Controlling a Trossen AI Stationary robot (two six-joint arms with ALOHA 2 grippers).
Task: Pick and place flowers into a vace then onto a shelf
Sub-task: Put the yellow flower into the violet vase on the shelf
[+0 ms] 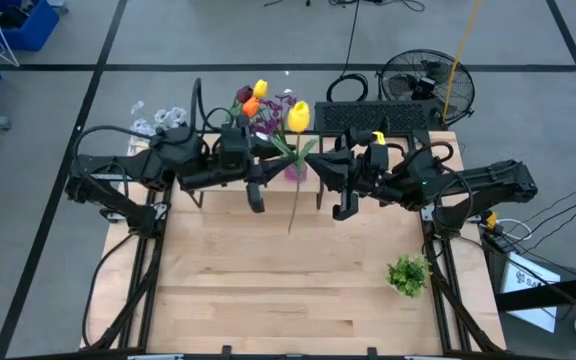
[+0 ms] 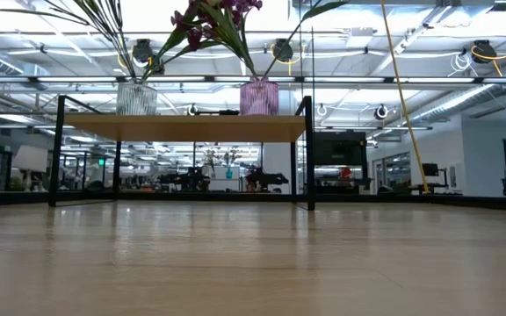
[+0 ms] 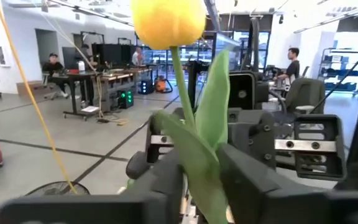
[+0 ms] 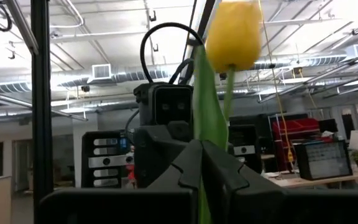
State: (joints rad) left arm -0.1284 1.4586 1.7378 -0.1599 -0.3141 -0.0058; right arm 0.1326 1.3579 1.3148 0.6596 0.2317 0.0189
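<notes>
Already a pink vase (image 2: 259,96) of flowers (image 2: 218,19) and a clear vase (image 2: 136,97) stand on the shelf (image 2: 183,128), while the left gripper (image 3: 197,180) closes around one yellow tulip (image 1: 297,117) the right gripper clamps aloft, apparently mid-handover, not yet placed.

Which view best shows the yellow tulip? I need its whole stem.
High view: the yellow tulip shows head to stem end between both grippers. Wrist views show only head and leaf; low view misses it.
</notes>
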